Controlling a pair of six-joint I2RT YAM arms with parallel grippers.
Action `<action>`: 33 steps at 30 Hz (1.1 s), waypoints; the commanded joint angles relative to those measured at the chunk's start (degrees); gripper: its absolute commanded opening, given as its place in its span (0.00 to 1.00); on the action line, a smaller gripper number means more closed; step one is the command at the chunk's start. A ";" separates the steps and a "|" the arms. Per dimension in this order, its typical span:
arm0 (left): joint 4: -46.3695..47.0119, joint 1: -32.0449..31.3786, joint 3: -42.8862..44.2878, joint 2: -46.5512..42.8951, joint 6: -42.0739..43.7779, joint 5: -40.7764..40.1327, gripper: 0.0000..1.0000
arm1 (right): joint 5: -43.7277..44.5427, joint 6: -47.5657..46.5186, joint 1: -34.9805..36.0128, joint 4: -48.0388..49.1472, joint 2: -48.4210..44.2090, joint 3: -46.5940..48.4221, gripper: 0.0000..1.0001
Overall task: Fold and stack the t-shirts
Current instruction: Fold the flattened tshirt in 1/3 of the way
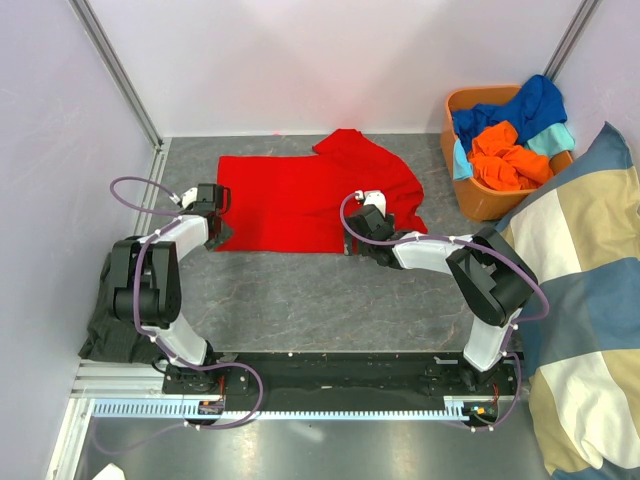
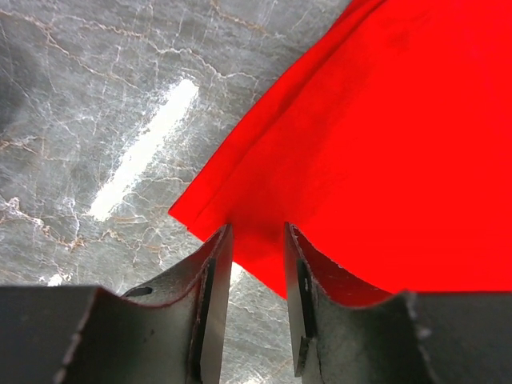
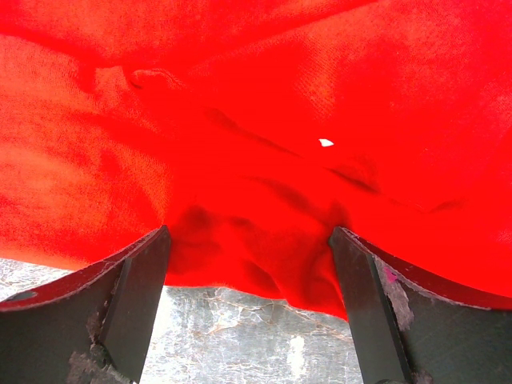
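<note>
A red t-shirt (image 1: 300, 195) lies spread on the grey table, its right part folded and rumpled. My left gripper (image 1: 214, 236) is at the shirt's near left corner. In the left wrist view the left gripper (image 2: 256, 232) has its jaws a narrow gap apart, and the corner of the red shirt (image 2: 384, 144) lies just beyond and under the tips, not pinched. My right gripper (image 1: 352, 242) is at the shirt's near edge. In the right wrist view the right gripper (image 3: 250, 236) is wide open, its jaws astride the wrinkled hem of the red shirt (image 3: 256, 120).
An orange basket (image 1: 490, 205) at the back right holds blue (image 1: 520, 105), orange (image 1: 505, 158) and teal (image 1: 552, 137) shirts. A big blue-and-beige checked cushion (image 1: 580, 300) fills the right side. A dark cloth (image 1: 108, 325) lies by the left arm's base.
</note>
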 commanded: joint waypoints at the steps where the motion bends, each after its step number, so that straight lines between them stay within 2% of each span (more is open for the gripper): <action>1: 0.26 0.00 1.24 1.11 0.24 -0.16 0.40 | -6.27 2.41 -0.38 -14.18 4.36 -4.71 0.91; 6: 0.44 0.00 1.42 1.64 0.06 0.11 0.40 | -6.36 2.49 -0.29 -14.18 4.36 -4.71 0.91; 17: 0.44 0.00 1.68 0.67 0.50 -0.95 0.28 | -6.36 2.49 -0.38 -14.18 4.45 -4.71 0.91; 18: 0.35 0.00 1.77 0.76 0.50 -0.95 0.21 | -6.45 2.41 -0.30 -14.09 4.45 -4.71 0.91; 19: 0.35 0.00 1.86 0.85 0.59 -0.95 0.19 | -6.36 2.41 -0.29 -14.18 4.45 -4.71 0.91; 21: 0.44 0.00 1.95 1.11 0.59 -0.77 0.08 | -6.36 2.41 -0.38 -14.18 4.54 -4.71 0.91; 23: 0.35 0.00 2.04 1.29 0.59 -0.60 0.02 | -6.45 2.49 -0.38 -14.09 4.54 -4.62 0.91; 33: -0.18 0.00 1.69 -1.17 0.94 -1.03 0.02 | -6.62 2.32 -0.30 -14.27 4.89 -4.44 0.91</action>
